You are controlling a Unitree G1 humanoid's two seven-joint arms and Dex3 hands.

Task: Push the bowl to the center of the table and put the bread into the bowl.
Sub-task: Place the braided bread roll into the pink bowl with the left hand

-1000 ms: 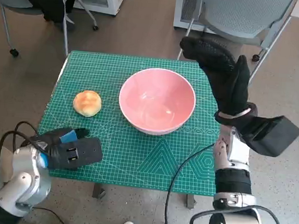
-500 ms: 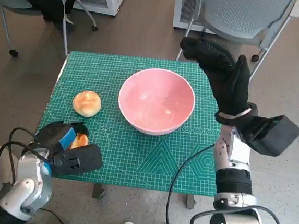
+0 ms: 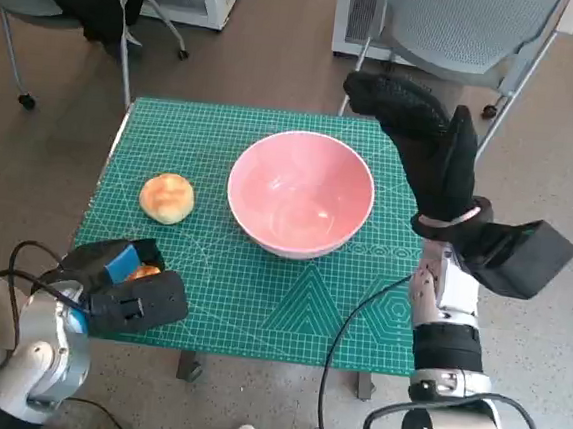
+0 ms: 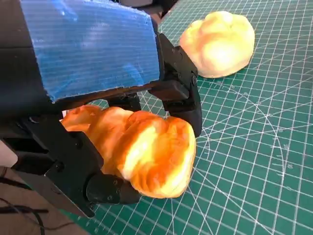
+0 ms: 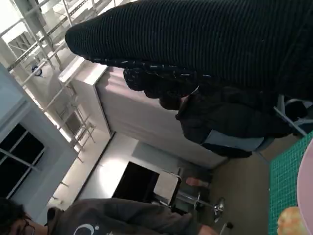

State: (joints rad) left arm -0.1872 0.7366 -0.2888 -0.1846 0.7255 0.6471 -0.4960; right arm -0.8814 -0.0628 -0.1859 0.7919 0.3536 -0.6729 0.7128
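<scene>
Our left robot hand (image 4: 98, 122) grips one bread roll (image 4: 142, 152) at the surface's (image 3: 288, 315) near-left corner; our right robot hand (image 3: 423, 146) hovers released beside the pink bowl (image 3: 301, 192).

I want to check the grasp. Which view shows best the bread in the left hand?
The left wrist view: the bread is near its middle, gripped by the left hand. The head view shows only an orange sliver under that hand. The right wrist view does not show it.
</scene>
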